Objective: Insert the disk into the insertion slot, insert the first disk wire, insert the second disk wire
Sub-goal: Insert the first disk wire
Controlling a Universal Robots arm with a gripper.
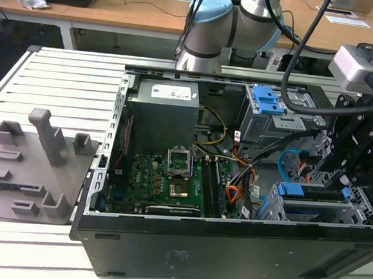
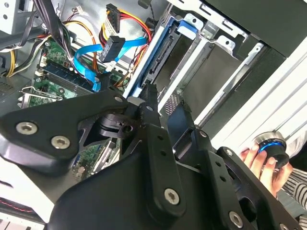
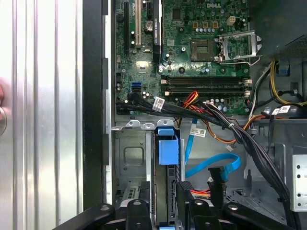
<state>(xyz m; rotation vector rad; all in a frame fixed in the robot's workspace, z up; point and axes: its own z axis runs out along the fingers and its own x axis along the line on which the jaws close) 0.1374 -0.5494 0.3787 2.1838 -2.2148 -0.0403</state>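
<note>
Pincer (image 3: pixel 164 201) of black linked bars straddles the flat silver disk in its bright blue plastic carrier (image 3: pixel 168 149), one finger against each face, so it looks pinched on it. The disk stands on edge, partly inside the boxy grey perforated metal insertion slot (image 3: pixel 133 155), a grip that probably keeps it square to the bay. Just beside the slot, the thin light-blue looped second disk wire (image 3: pixel 211 166) lies loose, its dark plug unplugged. In the exterior view the grey-and-blue jointed arm (image 1: pixel 211 25) reaches over the open black computer case (image 1: pixel 229 253), wrist bent down at that view's right.
</note>
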